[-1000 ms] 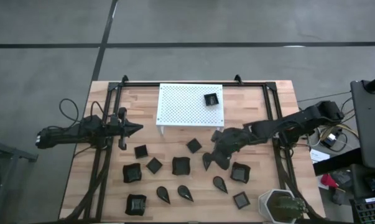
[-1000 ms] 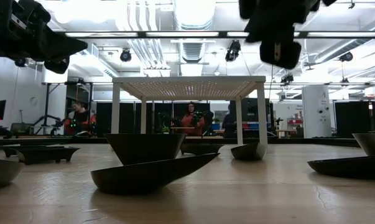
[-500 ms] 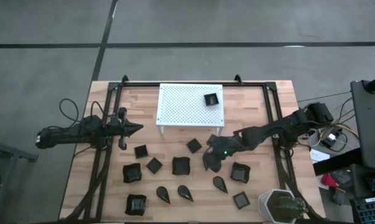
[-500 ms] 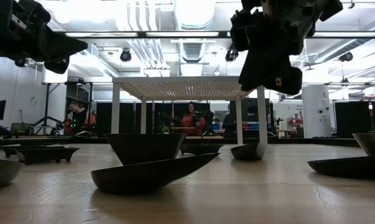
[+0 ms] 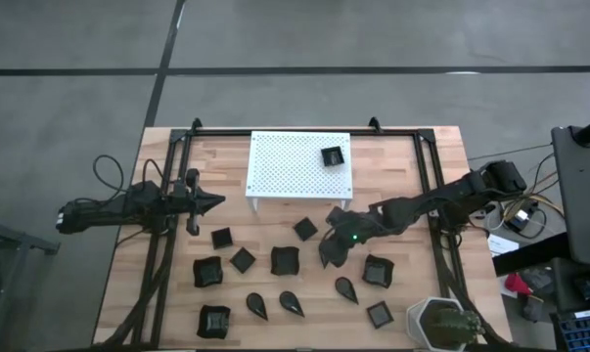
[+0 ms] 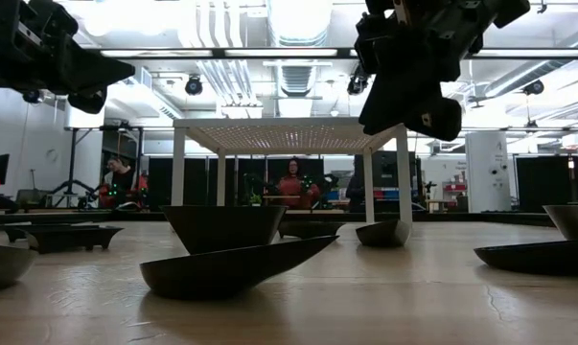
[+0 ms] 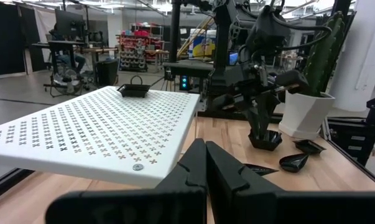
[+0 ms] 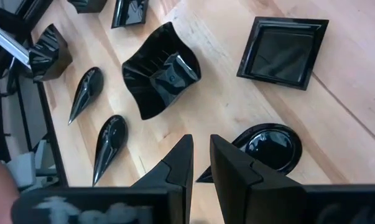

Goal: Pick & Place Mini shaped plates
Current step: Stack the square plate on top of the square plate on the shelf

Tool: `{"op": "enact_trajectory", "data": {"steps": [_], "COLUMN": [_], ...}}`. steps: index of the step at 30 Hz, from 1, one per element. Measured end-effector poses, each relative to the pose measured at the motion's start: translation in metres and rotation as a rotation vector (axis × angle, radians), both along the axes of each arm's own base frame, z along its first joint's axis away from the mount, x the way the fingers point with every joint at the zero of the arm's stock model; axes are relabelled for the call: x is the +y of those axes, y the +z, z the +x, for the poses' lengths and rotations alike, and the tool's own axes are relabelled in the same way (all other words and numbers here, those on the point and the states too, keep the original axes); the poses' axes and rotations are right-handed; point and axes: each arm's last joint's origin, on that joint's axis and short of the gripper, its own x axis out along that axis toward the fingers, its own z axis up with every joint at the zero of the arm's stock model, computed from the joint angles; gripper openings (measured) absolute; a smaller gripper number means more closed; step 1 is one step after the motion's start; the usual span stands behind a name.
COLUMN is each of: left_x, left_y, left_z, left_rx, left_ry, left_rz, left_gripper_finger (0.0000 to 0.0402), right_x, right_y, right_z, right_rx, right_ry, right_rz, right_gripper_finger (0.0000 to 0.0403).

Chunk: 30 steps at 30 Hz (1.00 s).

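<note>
Pale wooden boards make up the table (image 5: 167, 147), which stands on a grey floor, with a dark rail frame running round the working area. A white perforated stand (image 5: 285, 161) sits near the far edge with one small square plate (image 5: 332, 155) on its right part. The other black plates (image 5: 285, 260) lie scattered over the near half: squares, wavy raised-rim squares and teardrops.

The right gripper (image 8: 199, 160) hangs just above a teardrop plate (image 8: 271, 148) near the table's middle; its fingers stand a narrow way apart with nothing between them. In the high view that teardrop (image 5: 327, 253) runs with its long axis roughly front to back, its point toward the near edge. Two more teardrops (image 8: 108, 146) lie side by side, long axes nearly parallel. A wavy plate (image 8: 162, 68) and a flat square plate (image 8: 283, 50) lie close by, with bare wood between them.

The left gripper (image 7: 206, 163) waits at the left rail, fingers pressed together and empty. A white pot with a green plant (image 5: 441, 323) stands at the near right corner.
</note>
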Motion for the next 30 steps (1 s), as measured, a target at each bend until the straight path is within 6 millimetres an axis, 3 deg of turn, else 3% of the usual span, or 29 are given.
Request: {"op": "enact_trajectory", "data": {"steps": [13,23,30], "left_x": [0.0000,-0.0001,-0.0001], "left_y": [-0.0001,-0.0002,0.0000], "left_z": [0.0000,0.0000,0.0000], "left_rx": [0.000,0.001,0.000], "left_ry": [-0.001,-0.003,-0.003], "left_rz": [0.000,0.000,0.000], "left_gripper_finger": [0.0000,0.0000,0.0000], "right_x": [0.0000,-0.0005,-0.0070], "right_y": [0.0001,-0.0001,-0.0002], "right_z": [-0.0001,0.0000,0.0012], "right_rx": [0.000,0.013,-0.015], "right_ry": [0.000,-0.101,-0.231], "right_rz": [0.001,0.073,-0.004], "right_gripper_finger": [0.0052,0.0052,0.0065]}}
